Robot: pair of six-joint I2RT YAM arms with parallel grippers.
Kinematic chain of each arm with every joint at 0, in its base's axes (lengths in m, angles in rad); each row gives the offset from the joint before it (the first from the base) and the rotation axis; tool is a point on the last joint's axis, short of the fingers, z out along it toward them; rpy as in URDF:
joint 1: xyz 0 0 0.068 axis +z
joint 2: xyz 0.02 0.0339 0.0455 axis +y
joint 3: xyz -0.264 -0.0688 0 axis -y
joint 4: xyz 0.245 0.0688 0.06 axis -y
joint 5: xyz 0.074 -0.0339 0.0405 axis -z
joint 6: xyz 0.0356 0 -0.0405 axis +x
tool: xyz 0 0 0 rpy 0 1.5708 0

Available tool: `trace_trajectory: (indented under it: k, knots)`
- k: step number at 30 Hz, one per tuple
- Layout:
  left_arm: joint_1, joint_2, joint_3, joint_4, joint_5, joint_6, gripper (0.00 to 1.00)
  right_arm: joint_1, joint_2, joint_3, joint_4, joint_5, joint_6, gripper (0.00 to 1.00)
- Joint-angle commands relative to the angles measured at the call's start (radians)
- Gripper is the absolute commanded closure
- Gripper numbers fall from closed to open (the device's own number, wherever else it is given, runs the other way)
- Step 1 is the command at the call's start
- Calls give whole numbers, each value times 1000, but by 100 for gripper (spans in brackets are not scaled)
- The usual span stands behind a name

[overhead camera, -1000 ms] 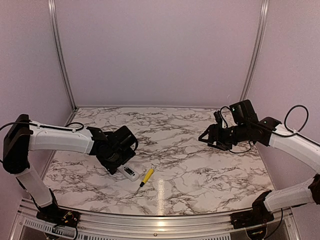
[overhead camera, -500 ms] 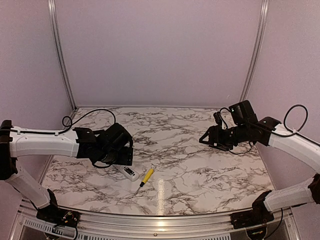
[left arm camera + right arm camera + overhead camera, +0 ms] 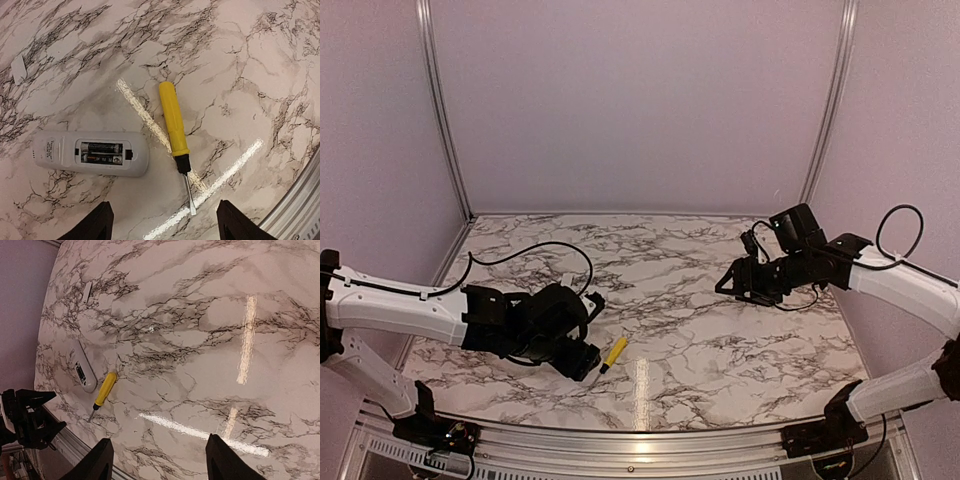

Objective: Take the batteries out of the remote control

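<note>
Marble-veined tabletop (image 3: pixel 720 330), lilac walls (image 3: pixel 640 100), remote control (image 3: pixel 55 152) lying compartment-up, left fingers (image 3: pixel 97 225) and right fingers (image 3: pixel 100 460) both spread, empty.

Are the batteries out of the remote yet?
No, in the left wrist view both batteries lie side by side inside the remote.

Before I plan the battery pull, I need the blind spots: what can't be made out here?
Left wrist view: batteries sit in the remote control, their markings blurred.
Right wrist view: batteries too small to tell apart.
Top view: left gripper hides the remote control and batteries.
</note>
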Motion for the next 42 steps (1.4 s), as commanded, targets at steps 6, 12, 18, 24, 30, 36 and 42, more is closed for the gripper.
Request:
trace_trajectory:
  k: [6, 12, 18, 24, 30, 36, 42]
  knots:
    - [-58, 13, -27, 107, 34, 110, 26, -1, 2, -26, 22, -30, -18, 38]
    - [-68, 52, -45, 164, 52, 118, 28, -1, 1, -11, 45, -30, -33, 33]
    - [-73, 129, -14, 164, 76, 139, 31, 0, 52, 39, 33, -30, -53, 10]
    - [-73, 190, 6, 171, 61, 129, 38, -1, 71, 52, 27, -35, -67, 9]
    - [-73, 239, -5, 189, 58, 100, 46, -1, 68, 47, 8, -34, -71, 10]
    - [-74, 273, -18, 224, 56, 101, 55, 0, 59, 34, -18, -35, -80, 10]
    - [-74, 310, -24, 250, 56, 96, 65, -1, 77, 33, -16, -43, -76, 10]
